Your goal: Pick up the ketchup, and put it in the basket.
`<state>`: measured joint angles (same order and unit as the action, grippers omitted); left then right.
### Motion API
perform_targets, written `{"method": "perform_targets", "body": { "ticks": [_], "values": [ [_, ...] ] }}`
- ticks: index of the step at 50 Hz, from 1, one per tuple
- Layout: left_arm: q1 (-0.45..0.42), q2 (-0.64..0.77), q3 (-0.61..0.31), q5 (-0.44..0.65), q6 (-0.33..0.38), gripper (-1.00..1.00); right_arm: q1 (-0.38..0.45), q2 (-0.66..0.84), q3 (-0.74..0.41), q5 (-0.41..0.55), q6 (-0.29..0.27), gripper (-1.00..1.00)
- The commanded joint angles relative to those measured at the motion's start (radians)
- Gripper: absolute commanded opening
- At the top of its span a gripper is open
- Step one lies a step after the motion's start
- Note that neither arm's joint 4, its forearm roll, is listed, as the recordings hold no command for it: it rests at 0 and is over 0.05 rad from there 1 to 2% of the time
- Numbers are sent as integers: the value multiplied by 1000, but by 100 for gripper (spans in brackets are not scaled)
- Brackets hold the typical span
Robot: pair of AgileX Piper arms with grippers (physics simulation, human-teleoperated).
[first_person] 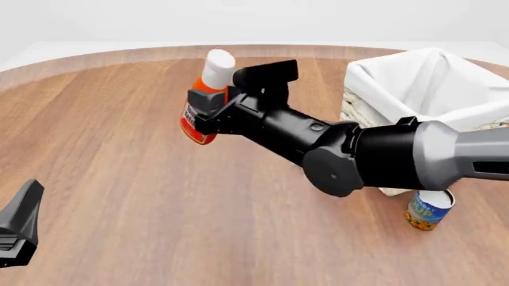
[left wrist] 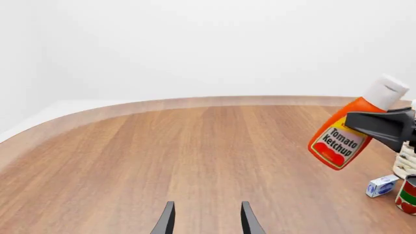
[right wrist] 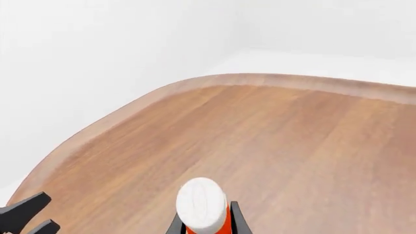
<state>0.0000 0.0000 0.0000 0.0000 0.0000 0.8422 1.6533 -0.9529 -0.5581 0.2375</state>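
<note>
— Where's the ketchup (first_person: 208,98) at this moment?

— Up off the wooden surface (first_person: 119,179), clamped in the jaws of the right gripper (first_person: 214,107). The bottle is tilted, its white cap uppermost and leaning toward the arm's base. In the left wrist view its label reads "Tomato Ketchup" and the black fingers (left wrist: 383,125) cross the bottle's upper body just below the cap.

— So those jaws are closed on it?

— Yes, pressed against either side of the bottle. The right wrist view shows the cap from above, sitting between the two fingertips.

— And the basket (first_person: 421,95)?

— It stands on the surface at the right of the front view, with the white cloth folded over its rim. The bottle hangs well to the left of it, not over the opening; the right arm's forearm stretches between them.

— The left gripper (left wrist: 206,219)?

— Low at the near left edge of the front view, well apart from everything. Its jaws stand parted with nothing between them.

— Anything else nearby?

— A blue and yellow can (first_person: 428,210) stands just in front of the basket. The left wrist view also catches a small white and blue box (left wrist: 381,185) and a red and green can (left wrist: 407,195) beside the basket.
</note>
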Motion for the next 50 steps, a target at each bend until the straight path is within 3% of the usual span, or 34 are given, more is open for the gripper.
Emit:
{"method": "perform_targets", "body": {
  "ticks": [1,10,22,50],
  "values": [
    [0,0,0,0,0,100,-50,-70,26,-18,13,-100],
    [0,0,0,0,0,100,-87,-122,52,-17,-11,-100],
    [0,0,0,0,0,100,-152,-177,80,-21,-1,-100],
    [0,0,0,0,0,100,-401,-340,169,-39,-8,-100]
  ]
}}
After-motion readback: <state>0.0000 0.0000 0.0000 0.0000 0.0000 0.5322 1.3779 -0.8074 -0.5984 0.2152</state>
